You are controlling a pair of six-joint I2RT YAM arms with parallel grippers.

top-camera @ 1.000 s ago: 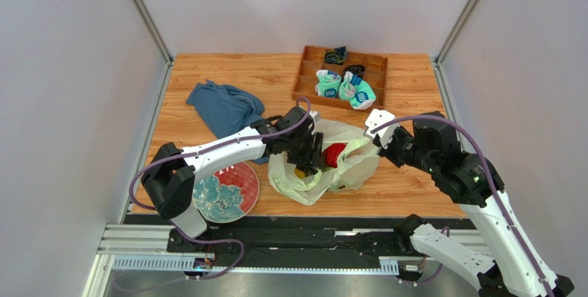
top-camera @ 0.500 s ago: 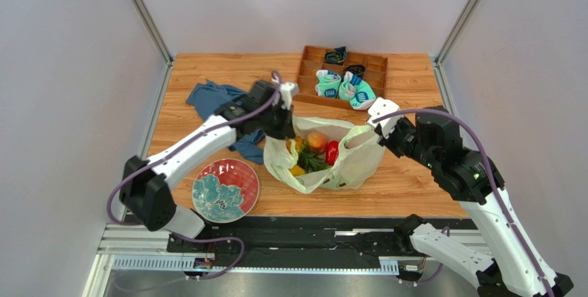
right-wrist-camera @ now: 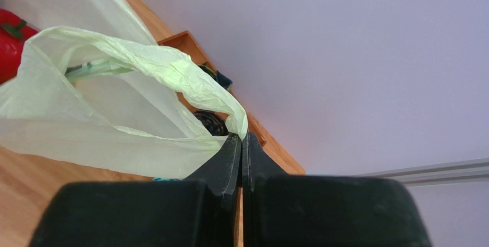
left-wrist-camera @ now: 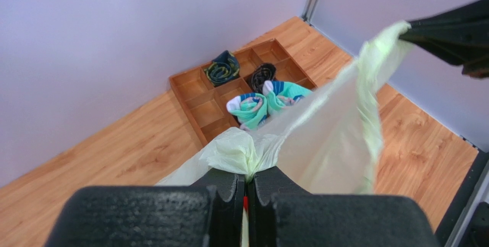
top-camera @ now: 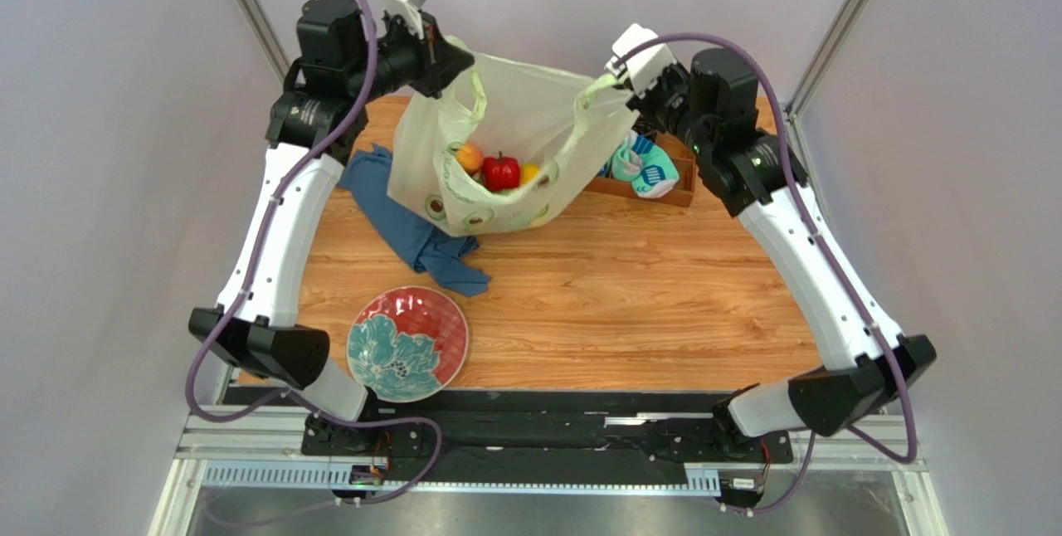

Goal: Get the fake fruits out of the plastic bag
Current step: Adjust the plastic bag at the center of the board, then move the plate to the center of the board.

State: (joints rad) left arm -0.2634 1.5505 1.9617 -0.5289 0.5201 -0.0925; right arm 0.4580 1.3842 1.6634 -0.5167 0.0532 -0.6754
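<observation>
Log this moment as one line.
left claw: shut on plastic bag | right claw: shut on plastic bag | plastic bag: hanging between claws | fake fruits: inside it

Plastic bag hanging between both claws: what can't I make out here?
- Top view: the plastic bag wall hides any fruit beyond the peach, red pepper and yellow fruit.
- Left wrist: the left claw blocks the bag's inside.
- Right wrist: the pepper is cut off by the left edge.

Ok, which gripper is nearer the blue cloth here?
Left. The left gripper, shut on the plastic bag, hangs roughly above the blue cloth; the right gripper holds the other handle, across the bag from it.
</observation>
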